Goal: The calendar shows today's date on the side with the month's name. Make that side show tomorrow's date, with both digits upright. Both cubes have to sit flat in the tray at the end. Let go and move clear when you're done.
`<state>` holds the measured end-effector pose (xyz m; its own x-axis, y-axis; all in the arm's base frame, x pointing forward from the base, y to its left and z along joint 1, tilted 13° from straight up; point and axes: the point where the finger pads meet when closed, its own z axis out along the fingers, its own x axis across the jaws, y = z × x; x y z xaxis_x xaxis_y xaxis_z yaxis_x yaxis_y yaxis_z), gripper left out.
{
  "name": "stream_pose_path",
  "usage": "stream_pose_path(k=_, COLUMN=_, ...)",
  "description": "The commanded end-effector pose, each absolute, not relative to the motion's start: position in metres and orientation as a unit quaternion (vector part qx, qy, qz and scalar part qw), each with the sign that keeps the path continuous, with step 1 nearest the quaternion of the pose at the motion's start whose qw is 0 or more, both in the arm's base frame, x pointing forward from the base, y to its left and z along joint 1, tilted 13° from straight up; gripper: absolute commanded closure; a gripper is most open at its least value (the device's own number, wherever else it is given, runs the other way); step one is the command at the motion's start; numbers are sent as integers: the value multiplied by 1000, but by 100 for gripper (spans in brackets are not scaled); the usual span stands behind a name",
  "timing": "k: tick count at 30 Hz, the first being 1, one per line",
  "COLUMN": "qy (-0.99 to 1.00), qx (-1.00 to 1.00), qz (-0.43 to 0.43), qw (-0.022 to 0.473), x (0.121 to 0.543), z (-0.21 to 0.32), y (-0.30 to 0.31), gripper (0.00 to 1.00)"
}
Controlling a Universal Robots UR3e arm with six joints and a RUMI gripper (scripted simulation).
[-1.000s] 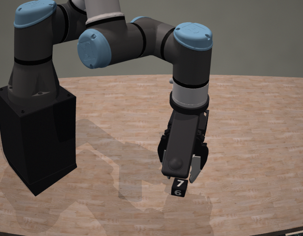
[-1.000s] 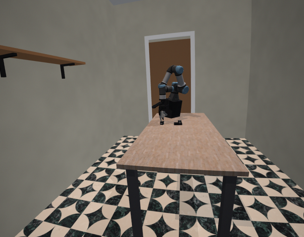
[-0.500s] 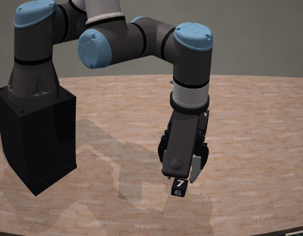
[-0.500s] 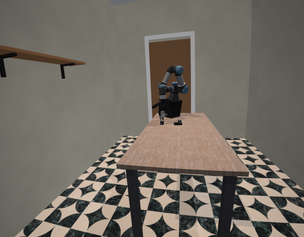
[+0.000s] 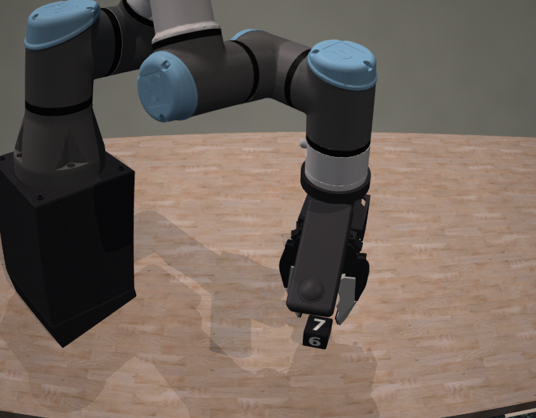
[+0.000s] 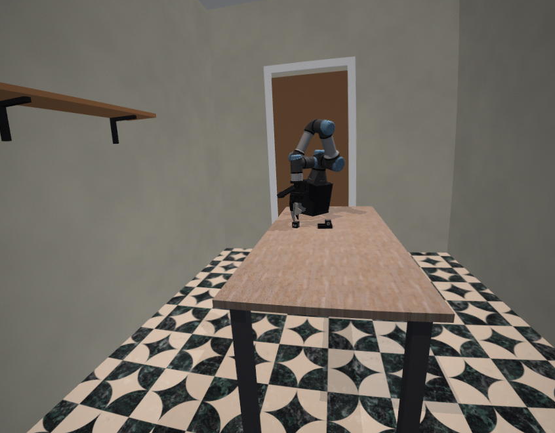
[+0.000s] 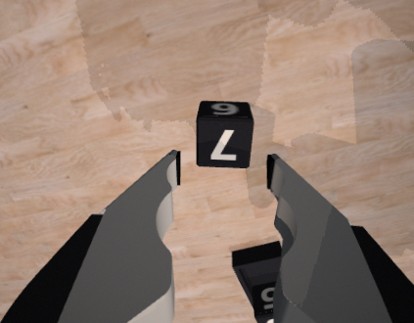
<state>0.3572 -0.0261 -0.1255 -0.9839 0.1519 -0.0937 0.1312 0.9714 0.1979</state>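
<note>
A long wooden bench (image 6: 335,279) stands in a grey-walled room with a brown door (image 6: 310,101) behind the arm. The gripper (image 7: 223,170) hangs above a black cube (image 7: 224,135) resting on the bench, its fingers spread a little wider than the cube and gripping nothing. The cube's top face shows 7, a side face 6. The tray (image 6: 325,224) with the other cube sits apart to one side.
</note>
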Motion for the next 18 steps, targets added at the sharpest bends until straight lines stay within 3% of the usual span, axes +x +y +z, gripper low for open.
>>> stream_pose_path(k=1, qy=991, qx=71, qz=95, qw=55, x=358, z=-125, y=-27, gripper=71)
stream_pose_path(k=18, qy=991, qx=71, qz=95, qw=55, x=357, z=-121, y=-27, gripper=71)
